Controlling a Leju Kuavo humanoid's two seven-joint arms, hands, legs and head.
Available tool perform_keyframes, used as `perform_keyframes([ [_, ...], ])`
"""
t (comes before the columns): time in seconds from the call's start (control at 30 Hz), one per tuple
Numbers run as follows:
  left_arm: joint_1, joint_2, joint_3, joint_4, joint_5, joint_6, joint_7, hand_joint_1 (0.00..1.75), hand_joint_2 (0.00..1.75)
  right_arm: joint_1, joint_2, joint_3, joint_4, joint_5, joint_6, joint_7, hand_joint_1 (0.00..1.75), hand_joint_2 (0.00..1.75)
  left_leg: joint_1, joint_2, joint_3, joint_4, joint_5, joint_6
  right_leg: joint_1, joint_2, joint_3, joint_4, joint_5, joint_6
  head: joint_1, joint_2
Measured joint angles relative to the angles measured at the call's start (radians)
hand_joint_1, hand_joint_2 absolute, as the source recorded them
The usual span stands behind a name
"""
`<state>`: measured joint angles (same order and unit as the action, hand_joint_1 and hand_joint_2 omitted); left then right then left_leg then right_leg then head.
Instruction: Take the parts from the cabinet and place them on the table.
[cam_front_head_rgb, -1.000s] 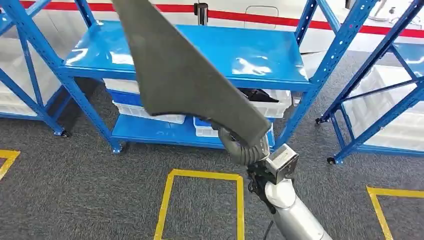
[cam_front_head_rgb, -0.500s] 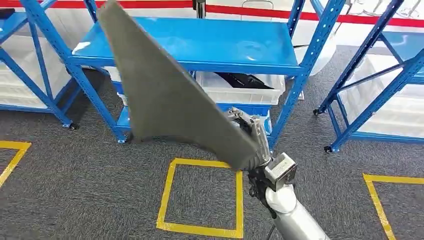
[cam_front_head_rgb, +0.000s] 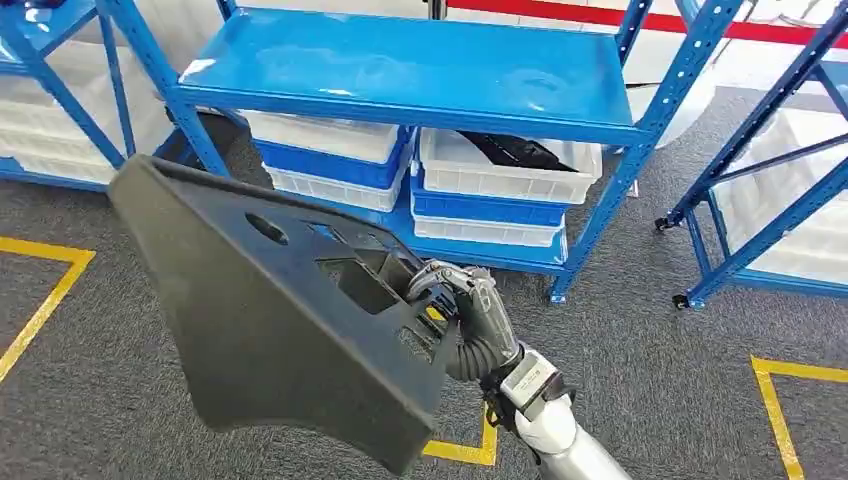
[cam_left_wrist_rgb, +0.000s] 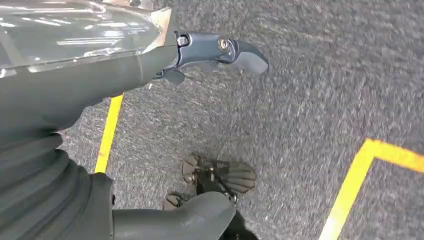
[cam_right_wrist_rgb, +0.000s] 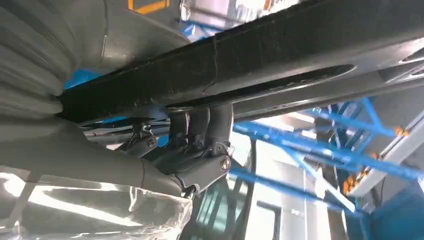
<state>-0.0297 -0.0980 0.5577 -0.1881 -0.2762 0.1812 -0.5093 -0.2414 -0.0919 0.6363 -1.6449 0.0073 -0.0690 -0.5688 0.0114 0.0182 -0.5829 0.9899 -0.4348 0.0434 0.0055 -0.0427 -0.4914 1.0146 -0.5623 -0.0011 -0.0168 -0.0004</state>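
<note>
Part off the rack, table yet to find.
My right hand (cam_front_head_rgb: 468, 305) has its fingers wrapped around the dark panel (cam_front_head_rgb: 290, 320), held in front of the blue rack (cam_front_head_rgb: 420, 70); left hand (cam_left_wrist_rgb: 220, 50) hangs, fingers apart, holding nothing. Next I judge: turn toward the table.

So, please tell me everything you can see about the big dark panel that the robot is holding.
The dark panel is a large, flat, wedge-like part, matt dark grey, plastic by its look. Its face has an oval hole, rectangular recesses and raised ribs. It hangs tilted in the air above the grey carpet, in front of the blue shelf rack. The right hand grips it at one edge; the right wrist view shows the fingers hooked over that edge. Nothing else touches it.
</note>
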Motion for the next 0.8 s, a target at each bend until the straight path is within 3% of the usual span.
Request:
perform_keyframes([
  [0.03,-0.001,0.000,0.000,0.000,0.000,0.002,0.000,0.00,1.75,0.006,-0.001,0.002,0.002,0.002,0.001,-0.007,1.75,1.75,0.001,-0.005,-0.004,0.000,0.004,0.006,-0.004,0.020,-0.031,0.060,-0.030,-0.004,0.000,0.000],
  [0.1,-0.002,0.000,0.000,0.000,0.000,0.004,0.000,0.00,1.75,0.031,-0.005,0.007,0.014,0.010,0.003,-0.013,1.75,1.75,0.002,-0.024,-0.010,0.000,0.007,0.006,-0.015,0.035,-0.112,0.226,-0.087,-0.005,0.003,0.000],
  [0.13,-0.002,0.000,0.001,0.000,0.000,0.004,0.000,0.00,1.75,0.043,-0.009,0.011,0.022,0.011,0.003,-0.019,1.75,1.75,0.003,-0.033,-0.013,0.000,0.009,0.003,-0.021,0.036,-0.139,0.279,-0.095,0.003,0.003,0.000],
  [0.17,-0.002,0.000,0.001,0.000,0.000,0.004,0.000,0.00,1.75,0.054,-0.012,0.014,0.028,0.011,0.003,-0.025,1.75,1.75,0.006,-0.044,-0.016,0.000,0.012,-0.002,-0.027,0.036,-0.145,0.283,-0.086,0.015,0.003,0.000],
  [0.2,-0.001,0.000,0.001,0.000,0.000,0.002,0.000,0.00,1.75,0.063,-0.014,0.016,0.032,0.012,0.002,-0.030,1.75,1.75,0.011,-0.054,-0.017,0.002,0.015,-0.007,-0.035,0.036,-0.126,0.238,-0.058,0.032,0.003,0.000],
  [0.27,-0.001,0.000,0.001,0.000,-0.001,-0.003,-0.001,0.00,1.75,0.075,-0.018,0.018,0.040,0.012,0.003,-0.043,1.75,1.75,0.023,-0.075,-0.026,0.015,0.015,-0.021,-0.055,0.052,-0.049,0.072,0.019,0.071,0.004,0.000],
  [0.3,-0.001,0.005,0.002,0.000,-0.002,-0.004,-0.003,0.00,1.75,0.082,-0.019,0.019,0.043,0.012,0.003,-0.047,1.75,1.75,0.022,-0.084,-0.038,0.028,0.013,-0.033,-0.068,0.092,-0.029,0.016,0.026,0.082,0.008,0.000],
  [0.33,-0.003,0.009,0.003,0.000,-0.002,-0.004,-0.005,0.00,1.75,0.090,-0.020,0.021,0.045,0.012,0.003,-0.051,1.75,1.75,0.019,-0.095,-0.052,0.046,0.010,-0.043,-0.055,0.107,-0.037,0.014,0.025,0.068,0.010,0.000],
  [0.37,-0.002,0.008,0.005,-0.001,-0.003,-0.005,-0.008,0.00,1.75,0.102,-0.023,0.022,0.047,0.012,0.003,-0.054,1.75,1.75,0.019,-0.100,-0.056,0.039,0.016,-0.051,-0.053,0.092,-0.042,0.023,0.025,0.057,0.005,0.000],
  [0.43,0.006,0.008,0.008,0.000,-0.003,-0.006,-0.008,0.00,1.75,0.109,-0.023,0.025,0.048,0.013,0.007,-0.060,1.75,1.75,0.027,-0.113,-0.061,0.032,0.030,-0.063,-0.046,0.082,-0.040,0.026,0.033,0.040,0.003,0.000],
  [0.47,0.008,0.008,0.009,0.000,-0.004,-0.008,-0.009,0.00,1.75,0.109,-0.023,0.027,0.048,0.012,0.018,-0.068,1.75,1.75,0.031,-0.108,-0.066,0.033,0.030,-0.066,-0.053,0.073,-0.041,0.024,0.040,0.031,0.003,0.000],
  [0.5,0.009,0.008,0.011,0.000,-0.004,-0.011,-0.010,0.00,1.75,0.110,-0.023,0.028,0.048,0.011,0.025,-0.077,1.75,1.75,0.029,-0.070,-0.072,0.052,0.013,-0.064,-0.053,0.066,-0.041,0.022,0.043,0.026,0.002,0.000],
  [0.53,0.008,0.010,0.014,0.000,-0.004,-0.013,-0.012,0.00,1.75,0.115,-0.023,0.027,0.048,0.014,0.034,-0.087,1.75,1.75,0.025,-0.044,-0.093,0.106,-0.028,-0.062,-0.047,0.056,-0.043,0.022,0.045,0.022,0.000,0.000],
  [0.63,0.007,0.010,0.017,0.000,-0.007,-0.023,-0.014,0.00,1.75,0.145,-0.030,0.027,0.048,0.034,0.045,-0.110,1.75,1.75,0.024,-0.025,-0.184,0.330,-0.134,-0.060,-0.029,0.019,-0.049,0.023,0.047,0.013,0.001,0.000],
  [0.67,0.008,0.010,0.018,0.000,-0.007,-0.024,-0.014,0.00,1.75,0.154,-0.032,0.027,0.048,0.036,0.048,-0.116,1.75,1.75,0.024,-0.024,-0.186,0.346,-0.134,-0.058,-0.024,0.008,-0.050,0.023,0.047,0.012,0.000,0.000],
  [0.7,0.009,0.010,0.018,0.000,-0.008,-0.024,-0.014,0.00,1.75,0.160,-0.035,0.028,0.048,0.039,0.051,-0.118,1.75,1.75,0.023,-0.022,-0.167,0.323,-0.119,-0.052,-0.021,0.000,-0.051,0.023,0.047,0.012,0.000,0.000],
  [0.73,0.009,0.011,0.019,0.000,-0.008,-0.025,-0.015,0.00,1.75,0.165,-0.036,0.029,0.048,0.044,0.051,-0.119,1.75,1.75,0.020,-0.020,-0.129,0.264,-0.092,-0.045,-0.019,-0.008,-0.050,0.022,0.047,0.012,0.000,0.000],
  [0.77,0.009,0.013,0.019,0.000,-0.010,-0.025,-0.015,0.00,1.75,0.170,-0.037,0.029,0.048,0.045,0.051,-0.121,1.75,1.75,0.014,-0.010,-0.070,0.171,-0.057,-0.033,-0.017,-0.017,-0.049,0.022,0.047,0.012,0.000,0.000],
  [0.8,0.008,0.016,0.019,0.000,-0.011,-0.025,-0.015,0.00,1.75,0.172,-0.038,0.029,0.048,0.045,0.051,-0.121,1.75,1.75,0.004,0.026,-0.016,0.087,-0.038,-0.017,-0.017,-0.023,-0.047,0.022,0.047,0.012,0.001,0.000],
])
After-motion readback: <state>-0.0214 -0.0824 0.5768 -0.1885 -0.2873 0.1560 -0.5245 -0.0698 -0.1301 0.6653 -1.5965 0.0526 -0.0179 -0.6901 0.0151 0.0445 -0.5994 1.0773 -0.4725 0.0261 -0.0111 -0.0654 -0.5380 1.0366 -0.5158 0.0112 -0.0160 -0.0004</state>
